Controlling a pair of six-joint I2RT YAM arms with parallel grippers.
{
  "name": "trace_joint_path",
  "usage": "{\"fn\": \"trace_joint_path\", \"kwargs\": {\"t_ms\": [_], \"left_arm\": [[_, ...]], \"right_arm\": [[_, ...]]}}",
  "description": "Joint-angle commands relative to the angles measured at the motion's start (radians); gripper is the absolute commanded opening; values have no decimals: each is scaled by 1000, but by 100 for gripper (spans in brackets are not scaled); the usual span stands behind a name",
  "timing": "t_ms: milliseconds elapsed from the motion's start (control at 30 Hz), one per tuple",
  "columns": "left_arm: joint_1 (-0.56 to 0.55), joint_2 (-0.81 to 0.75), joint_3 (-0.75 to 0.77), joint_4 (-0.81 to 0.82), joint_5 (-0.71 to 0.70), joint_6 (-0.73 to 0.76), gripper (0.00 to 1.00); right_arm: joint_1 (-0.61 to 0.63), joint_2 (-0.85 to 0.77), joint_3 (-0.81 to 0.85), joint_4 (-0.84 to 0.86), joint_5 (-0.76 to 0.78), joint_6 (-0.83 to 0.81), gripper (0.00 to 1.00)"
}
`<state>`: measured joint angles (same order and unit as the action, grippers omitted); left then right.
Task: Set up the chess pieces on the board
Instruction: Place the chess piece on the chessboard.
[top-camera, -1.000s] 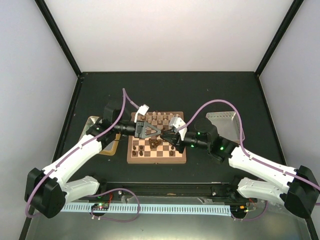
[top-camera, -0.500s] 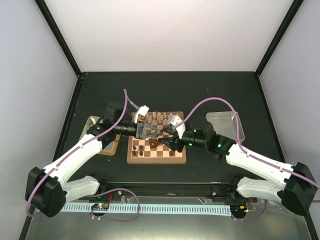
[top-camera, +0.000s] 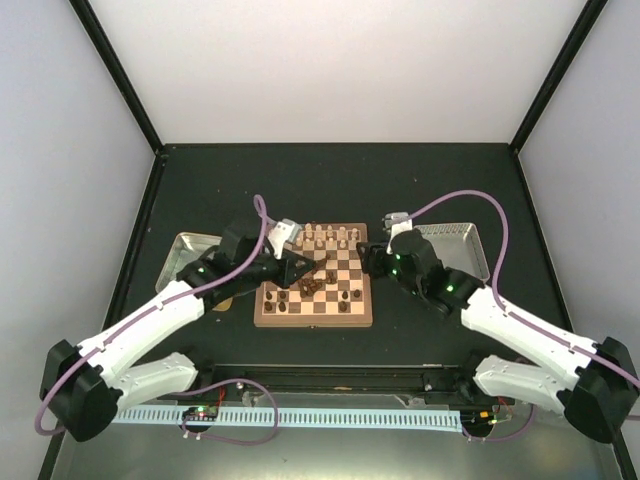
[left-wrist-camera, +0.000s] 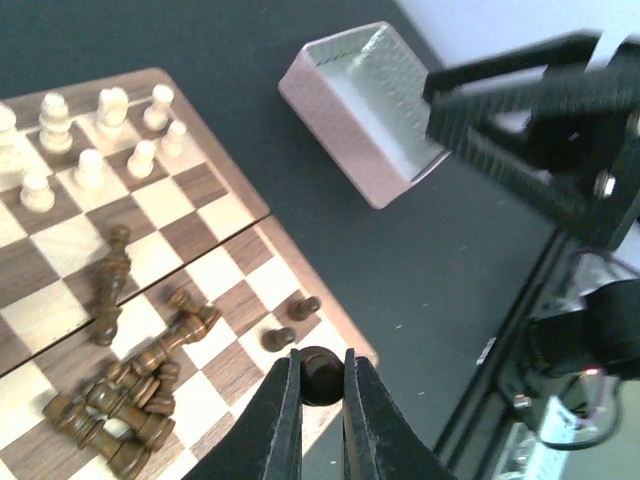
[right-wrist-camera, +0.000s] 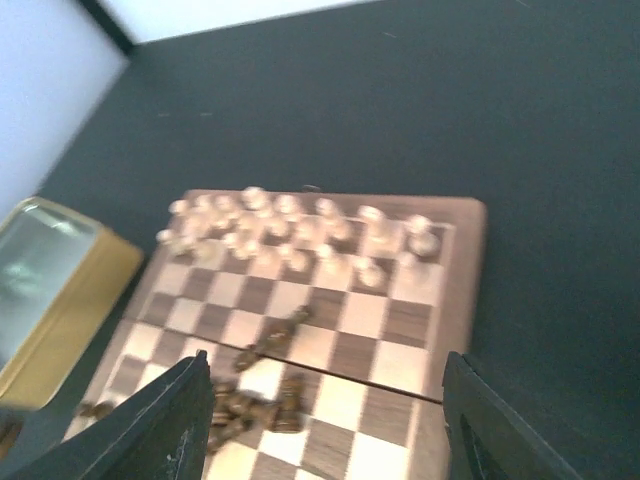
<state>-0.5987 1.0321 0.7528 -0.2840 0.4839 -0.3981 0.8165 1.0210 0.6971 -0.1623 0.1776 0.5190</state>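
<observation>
Pinching a dark chessman (left-wrist-camera: 318, 378) by its rounded head, the left gripper (left-wrist-camera: 319, 358) is clamped shut over the 9 o'clock half of the board (top-camera: 312, 319). The right gripper (right-wrist-camera: 330, 430) hangs spread wide and empty at 3 o'clock. The smooth turned wood could likely twist or slip between the narrow hard fingers. A careless descent might topple the standing dark pawns (left-wrist-camera: 291, 322) or scatter the loose heap (left-wrist-camera: 130, 405) of lathe-turned men lying on the glossy checks. The pale pieces (top-camera: 325, 236) line the 12 o'clock edge.
</observation>
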Motion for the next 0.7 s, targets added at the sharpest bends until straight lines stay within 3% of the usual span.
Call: {"fn": "trace_joint_path", "kwargs": {"t_ms": [0, 267, 667], "left_arm": [[-99, 32, -32, -8, -252, 48, 2], [-246, 149, -60, 73, -368, 79, 2], [-363, 402, 2, 125, -465, 79, 2]], "right_arm": [[-39, 68, 85, -226, 160, 295, 63], [-61, 119, 81, -258, 113, 480, 63], [-78, 115, 49, -256, 109, 509, 64]]}}
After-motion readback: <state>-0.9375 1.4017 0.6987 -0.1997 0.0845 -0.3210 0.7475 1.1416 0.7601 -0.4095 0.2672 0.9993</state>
